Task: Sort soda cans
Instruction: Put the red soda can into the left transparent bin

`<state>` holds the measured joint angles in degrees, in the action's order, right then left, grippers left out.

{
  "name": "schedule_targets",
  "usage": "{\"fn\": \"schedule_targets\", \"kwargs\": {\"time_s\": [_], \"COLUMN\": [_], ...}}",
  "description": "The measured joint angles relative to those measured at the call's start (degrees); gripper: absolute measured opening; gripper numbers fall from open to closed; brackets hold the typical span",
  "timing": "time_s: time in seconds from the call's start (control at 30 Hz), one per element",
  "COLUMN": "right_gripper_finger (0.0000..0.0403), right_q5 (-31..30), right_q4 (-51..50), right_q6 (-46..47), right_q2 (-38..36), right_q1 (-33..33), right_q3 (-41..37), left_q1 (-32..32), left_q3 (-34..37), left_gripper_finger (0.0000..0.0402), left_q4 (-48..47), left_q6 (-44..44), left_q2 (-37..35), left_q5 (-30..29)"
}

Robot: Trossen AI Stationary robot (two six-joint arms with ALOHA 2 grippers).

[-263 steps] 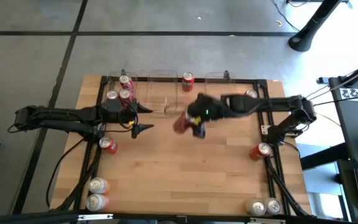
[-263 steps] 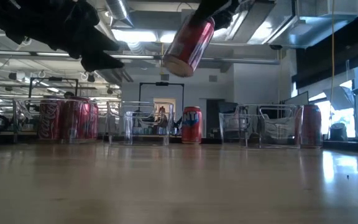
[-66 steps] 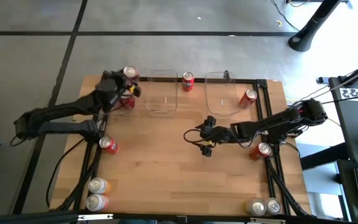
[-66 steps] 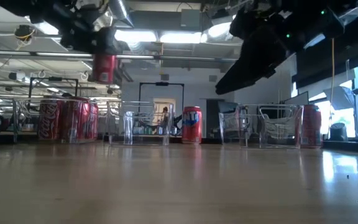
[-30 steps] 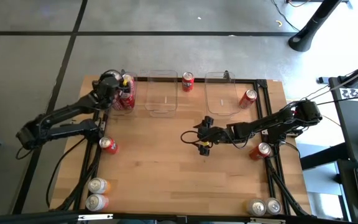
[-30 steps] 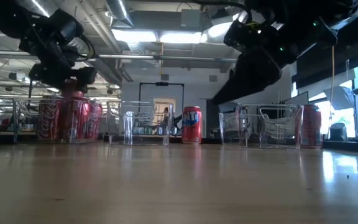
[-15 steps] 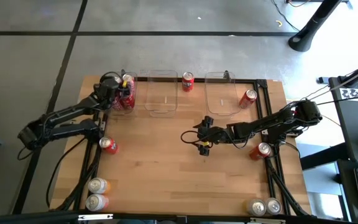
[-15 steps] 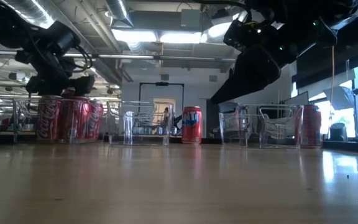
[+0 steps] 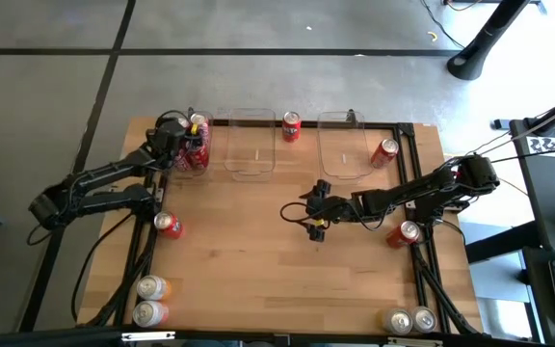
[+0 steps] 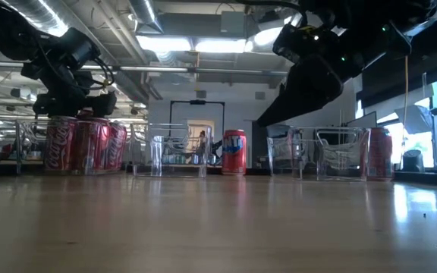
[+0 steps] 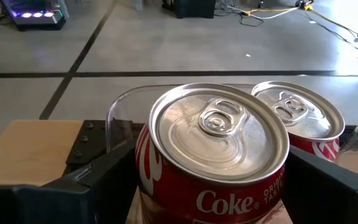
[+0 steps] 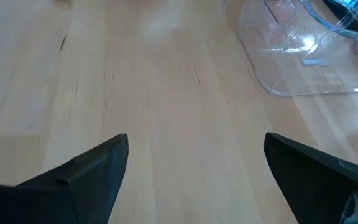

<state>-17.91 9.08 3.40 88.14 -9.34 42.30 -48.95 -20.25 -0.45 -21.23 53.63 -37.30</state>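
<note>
My left gripper (image 9: 183, 146) is over the clear left bin (image 9: 203, 166) at the table's far left, shut on a red Coke can (image 11: 213, 155). That can stands upright in the bin beside other red cans (image 11: 300, 115); in the low view they form a row (image 10: 89, 144). My right gripper (image 9: 295, 217) hovers open above bare wood at the table's middle, its fingers wide apart (image 12: 196, 143). More cans stand around the table: one (image 9: 291, 125) between the bins and one (image 9: 168, 225) near the left edge. My left gripper pinches the Coke can's side wall just under its top rim (image 11: 143, 155), one finger (image 11: 98, 180) on either side. The fingers come from above, slanting down. The can stands upright in the left bin, level with the cans beside it.
An empty clear bin (image 9: 251, 145) sits mid-far, and an empty right bin (image 9: 340, 145) has a can just to its right. Other cans stand at the right edge (image 9: 405, 232), near left (image 9: 150, 287) and near right (image 9: 409, 320). Bare wood fills the table's middle.
My left gripper has sunk a little with the Coke can, setting it down into the left bin until its top is level with the cans beside it. The right arm has come down and opened its gripper wider.
</note>
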Motion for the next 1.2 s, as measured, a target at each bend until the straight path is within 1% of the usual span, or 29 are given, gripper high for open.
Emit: {"fn": "schedule_targets", "kwargs": {"time_s": [0.17,0.27,0.33,0.53,1.2], "right_gripper_finger": [0.0374,0.0374,0.0374,0.0374,0.0374], "right_q5": [0.6,0.6,0.6,0.6,0.6], "right_q4": [0.0,0.0,0.0,-0.2,-0.1], "right_q6": [0.0,0.0,0.1,0.8,0.8], "right_q2": [0.0,0.0,0.0,0.0,0.0], "right_q1": [0.0,0.0,0.0,0.0,0.0], "right_q3": [0.0,0.0,0.0,0.0,0.0], "left_q1": [0.0,0.2,0.2,0.2,-0.3], "left_q3": [0.0,0.0,0.1,0.1,0.1], "left_gripper_finger": [0.032,0.032,0.032,0.032,0.032], "left_q4": [-0.1,-0.7,-0.8,-1.0,-1.6], "left_q6": [0.0,-2.6,-2.8,-0.8,-0.6], "left_q2": [0.0,0.0,0.0,0.0,0.1], "left_q5": [0.0,0.1,0.1,0.2,0.4]}}
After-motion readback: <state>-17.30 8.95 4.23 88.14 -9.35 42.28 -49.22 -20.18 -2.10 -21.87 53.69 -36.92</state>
